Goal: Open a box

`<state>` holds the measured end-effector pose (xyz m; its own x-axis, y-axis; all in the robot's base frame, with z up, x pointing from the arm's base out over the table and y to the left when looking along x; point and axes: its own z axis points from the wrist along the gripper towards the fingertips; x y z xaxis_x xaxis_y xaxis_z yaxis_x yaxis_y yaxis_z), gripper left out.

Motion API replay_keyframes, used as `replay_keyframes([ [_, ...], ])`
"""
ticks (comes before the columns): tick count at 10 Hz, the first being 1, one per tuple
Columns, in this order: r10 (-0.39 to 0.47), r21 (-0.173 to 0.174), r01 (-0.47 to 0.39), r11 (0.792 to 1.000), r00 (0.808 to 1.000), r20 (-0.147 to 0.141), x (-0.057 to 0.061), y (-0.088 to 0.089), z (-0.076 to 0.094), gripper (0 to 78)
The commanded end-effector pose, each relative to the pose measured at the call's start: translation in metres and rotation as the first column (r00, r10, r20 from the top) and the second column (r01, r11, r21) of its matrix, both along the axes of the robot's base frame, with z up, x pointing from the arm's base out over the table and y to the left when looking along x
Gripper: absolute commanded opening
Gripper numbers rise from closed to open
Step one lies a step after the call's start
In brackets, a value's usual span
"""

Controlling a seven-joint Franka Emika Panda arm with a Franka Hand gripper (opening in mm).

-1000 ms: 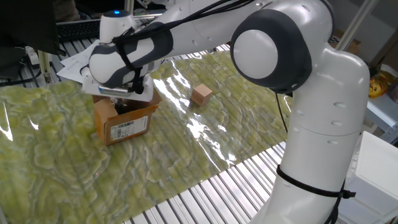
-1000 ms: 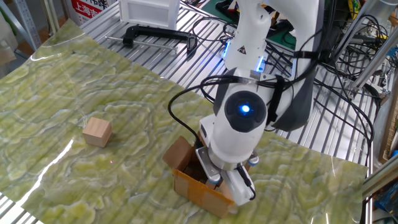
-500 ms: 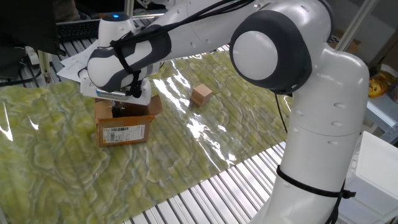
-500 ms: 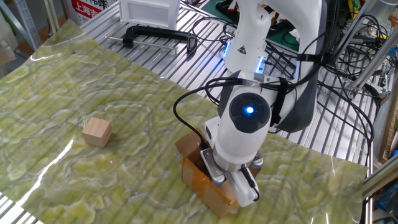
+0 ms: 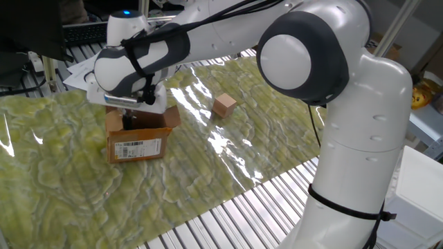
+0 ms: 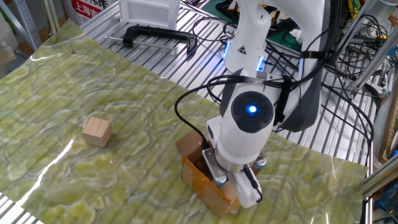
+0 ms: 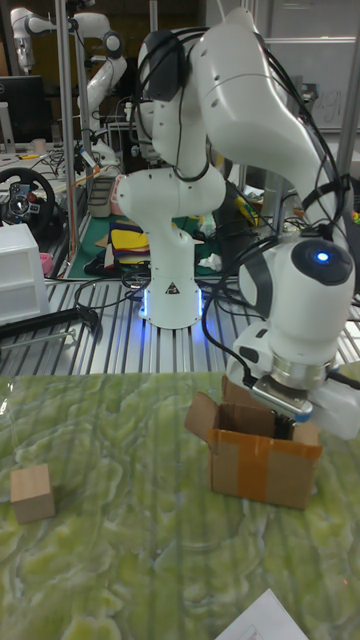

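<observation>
The box point(image 5: 136, 137) is a brown carton on the green mat, its white barcode label point(image 5: 138, 147) facing the front in one fixed view. Its top flaps stand apart, and one flap point(image 7: 201, 420) leans outward in the tall fixed view. My gripper point(image 7: 285, 428) hangs straight over the open top, with its dark fingers held close together and reaching down inside. The fingertips are hidden by the box point(image 7: 265, 462) wall. In the other fixed view the wrist covers most of the box point(image 6: 200, 182).
A small plain tan cube point(image 5: 224, 105) point(image 6: 97, 132) point(image 7: 32, 493) lies apart on the mat. White paper point(image 5: 82, 69) sits behind the box. A white bin point(image 6: 149, 11) and a black bar point(image 6: 149, 32) rest on the metal slats beyond the mat.
The box has turned, so its label side now faces the front, and it shifted slightly. The gripper moved with it, then lifted a little inside the open top.
</observation>
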<state>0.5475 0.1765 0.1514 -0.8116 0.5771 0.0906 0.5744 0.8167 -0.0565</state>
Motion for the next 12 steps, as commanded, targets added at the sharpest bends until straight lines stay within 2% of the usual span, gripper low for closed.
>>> replay_keyframes([
  [1,-0.013,-0.003,0.013,1.000,1.000,-0.004,0.005,0.006,0.015,0.0],
  [4,-0.026,0.006,0.026,1.000,1.000,-0.013,0.011,0.004,0.027,0.0],
  [8,-0.086,0.078,0.087,0.993,0.996,-0.013,0.012,0.003,0.030,0.0],
  [12,-0.078,0.069,0.079,0.994,0.997,-0.013,0.012,0.003,0.030,0.0],
])
